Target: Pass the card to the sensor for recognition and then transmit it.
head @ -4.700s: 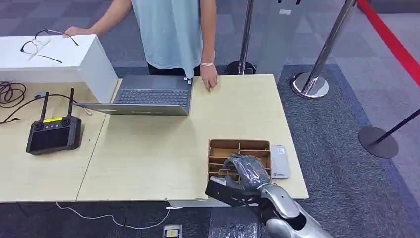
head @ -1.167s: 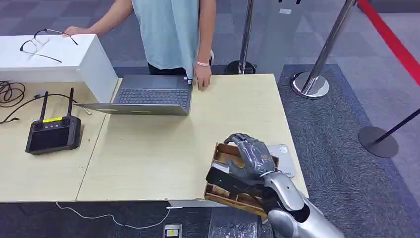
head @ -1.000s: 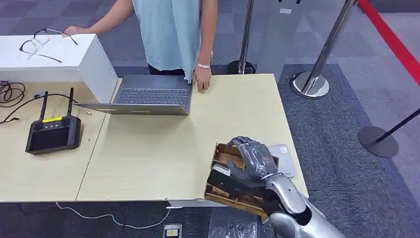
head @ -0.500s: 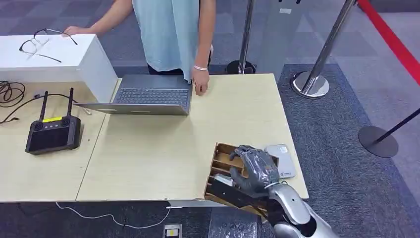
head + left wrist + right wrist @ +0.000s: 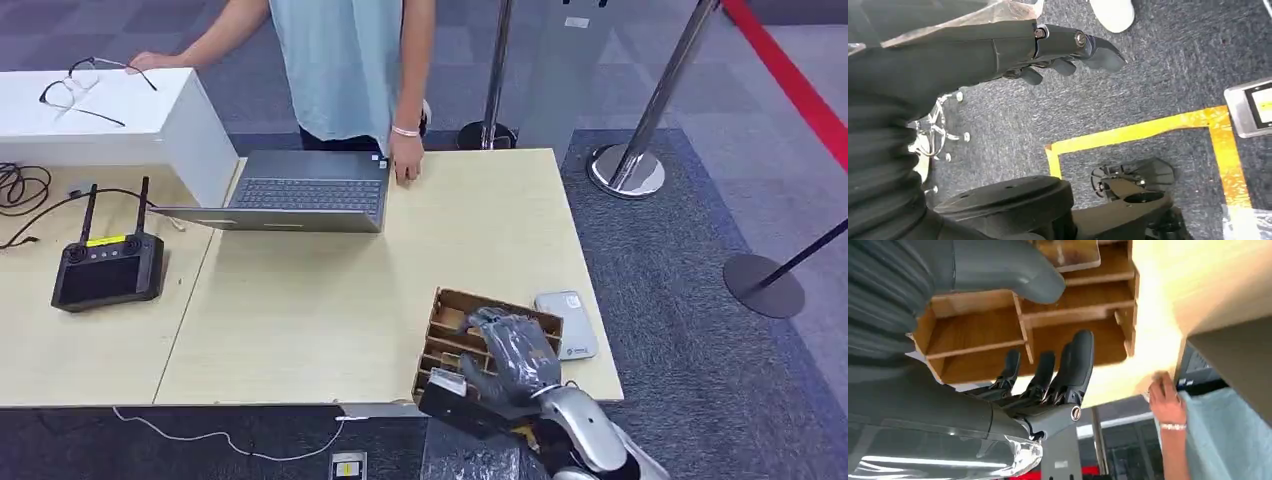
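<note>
A wooden divided box (image 5: 452,322) sits askew at the table's near right corner. My right hand (image 5: 515,350) hovers over its near half with nothing in it. In the right wrist view the thumb (image 5: 998,267) and the stretched fingers (image 5: 1075,360) stand apart above the box's compartments (image 5: 973,335), and a flat tan card (image 5: 1068,252) lies in a compartment beyond the thumb tip. The grey sensor pad (image 5: 566,324) lies just right of the box. My left hand (image 5: 1063,50) hangs beside my body over the carpet, holding nothing.
A person (image 5: 345,70) stands behind the table (image 5: 300,300), one hand (image 5: 405,165) resting by an open laptop (image 5: 300,195). A black controller (image 5: 108,268) and cables lie at left, beside a white box (image 5: 110,110) with glasses. Stanchions (image 5: 625,170) stand on the right.
The wooden box, straight 4.7 s ago, now lies turned askew. Over the last second my right hand has risen a little and shifted slightly toward the table's near edge.
</note>
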`<state>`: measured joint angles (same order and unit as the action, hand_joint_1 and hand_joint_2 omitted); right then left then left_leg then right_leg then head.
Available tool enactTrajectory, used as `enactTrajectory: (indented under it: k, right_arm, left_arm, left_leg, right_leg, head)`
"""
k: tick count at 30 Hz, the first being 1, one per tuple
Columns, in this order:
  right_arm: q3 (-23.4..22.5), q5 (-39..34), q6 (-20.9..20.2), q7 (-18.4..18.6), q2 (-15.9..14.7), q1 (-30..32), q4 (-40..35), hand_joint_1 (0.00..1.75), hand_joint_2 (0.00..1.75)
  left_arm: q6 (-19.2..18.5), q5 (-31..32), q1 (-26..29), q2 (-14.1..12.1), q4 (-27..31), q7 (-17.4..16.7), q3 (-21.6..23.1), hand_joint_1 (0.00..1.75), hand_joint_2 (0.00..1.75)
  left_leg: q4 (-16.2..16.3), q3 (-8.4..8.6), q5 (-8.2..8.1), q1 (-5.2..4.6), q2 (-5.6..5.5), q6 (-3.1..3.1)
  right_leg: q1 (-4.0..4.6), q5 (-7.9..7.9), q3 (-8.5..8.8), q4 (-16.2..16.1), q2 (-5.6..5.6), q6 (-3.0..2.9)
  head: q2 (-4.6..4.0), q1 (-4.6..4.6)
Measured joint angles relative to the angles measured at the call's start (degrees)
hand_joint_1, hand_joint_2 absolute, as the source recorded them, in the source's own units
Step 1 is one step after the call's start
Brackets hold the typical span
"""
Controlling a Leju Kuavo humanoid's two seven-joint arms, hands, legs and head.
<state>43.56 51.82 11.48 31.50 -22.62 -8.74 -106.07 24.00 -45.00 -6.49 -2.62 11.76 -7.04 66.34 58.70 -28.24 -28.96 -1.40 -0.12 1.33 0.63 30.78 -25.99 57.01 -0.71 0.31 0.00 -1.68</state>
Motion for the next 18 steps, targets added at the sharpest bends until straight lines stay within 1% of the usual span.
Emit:
enactTrajectory:
  k: [15,18]
  right_arm:
    - [2.08,-2.84,2.05,-1.55,1.25,0.2,1.94,0.91,1.75]
    - [2.45,-2.97,2.34,-1.9,1.57,0.2,2.58,0.87,1.75]
  left_arm:
    - [0.35,0.04,-0.01,0.0,-0.02,0.17,-0.02,0.0,1.75]
    - [0.26,0.22,-0.02,0.02,0.0,0.09,-0.02,0.0,1.75]
  left_leg:
    - [0.0,-0.02,0.0,0.0,-0.01,0.0]
    - [0.0,-0.03,0.0,0.0,-0.01,0.0]
  right_leg:
    - [0.0,0.0,-0.02,0.0,0.0,0.0]
    - [0.0,0.0,-0.03,0.0,0.0,0.0]
  head:
    - [0.0,0.02]
    - [0.0,0.0]
